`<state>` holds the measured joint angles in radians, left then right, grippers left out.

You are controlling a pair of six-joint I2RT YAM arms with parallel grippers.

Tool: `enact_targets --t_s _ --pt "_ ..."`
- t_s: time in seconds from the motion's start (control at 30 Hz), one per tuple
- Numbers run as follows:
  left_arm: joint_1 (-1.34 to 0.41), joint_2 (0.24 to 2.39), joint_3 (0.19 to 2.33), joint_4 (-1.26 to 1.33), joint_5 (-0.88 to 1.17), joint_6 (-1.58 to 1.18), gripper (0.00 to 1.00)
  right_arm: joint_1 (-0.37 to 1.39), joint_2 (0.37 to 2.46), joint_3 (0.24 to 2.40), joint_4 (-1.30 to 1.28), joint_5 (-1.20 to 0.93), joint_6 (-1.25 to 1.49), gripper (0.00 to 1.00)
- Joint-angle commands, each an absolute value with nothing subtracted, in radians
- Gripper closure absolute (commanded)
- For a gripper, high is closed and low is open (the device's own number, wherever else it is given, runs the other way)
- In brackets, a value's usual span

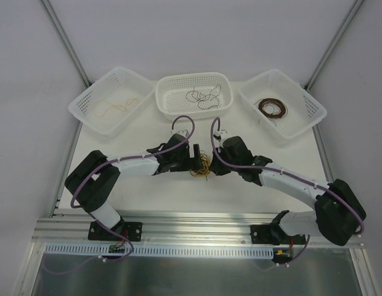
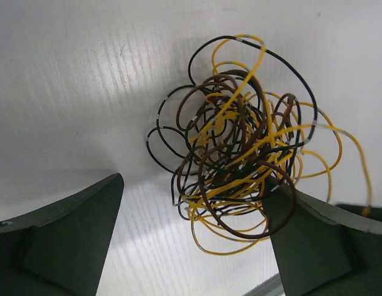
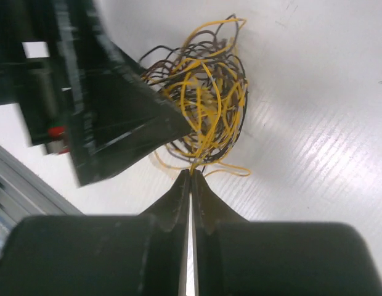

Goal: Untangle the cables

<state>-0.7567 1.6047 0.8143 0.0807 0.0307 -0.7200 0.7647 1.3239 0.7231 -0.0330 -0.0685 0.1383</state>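
right gripper (image 3: 191,176) pinched shut, tips seemingly on a yellow wire (image 3: 195,157) at the near edge of the tangle of cables (image 3: 203,92); left gripper (image 2: 197,185) gapes wide, one finger touching the clump, holding nothing. tangle lies on the table (image 1: 172,194) between the arms, well apart from the three white baskets (image 1: 194,78) at the far edge. step in hand: drawing one strand free; next likely needs the left jaws pinning the clump while the right pulls slowly.

A lab test cell: white table (image 1: 160,188), blank white walls (image 1: 197,31), aluminium rail (image 1: 197,226).
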Motion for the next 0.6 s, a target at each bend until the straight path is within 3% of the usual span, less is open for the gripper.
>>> enact_targets --t_s 0.0,0.33,0.57 --pt "-0.772 1.644 0.856 0.106 -0.057 -0.770 0.08 0.772 1.233 0.762 -0.100 -0.086 0.097 0.99" --pt "-0.772 1.677 0.853 0.061 -0.293 -0.865 0.13 0.776 0.967 0.913 -0.401 -0.088 0.003 0.99" --pt "-0.761 1.643 0.850 -0.028 -0.436 -0.870 0.12 0.775 0.816 1.132 -0.623 -0.008 -0.092 0.99"
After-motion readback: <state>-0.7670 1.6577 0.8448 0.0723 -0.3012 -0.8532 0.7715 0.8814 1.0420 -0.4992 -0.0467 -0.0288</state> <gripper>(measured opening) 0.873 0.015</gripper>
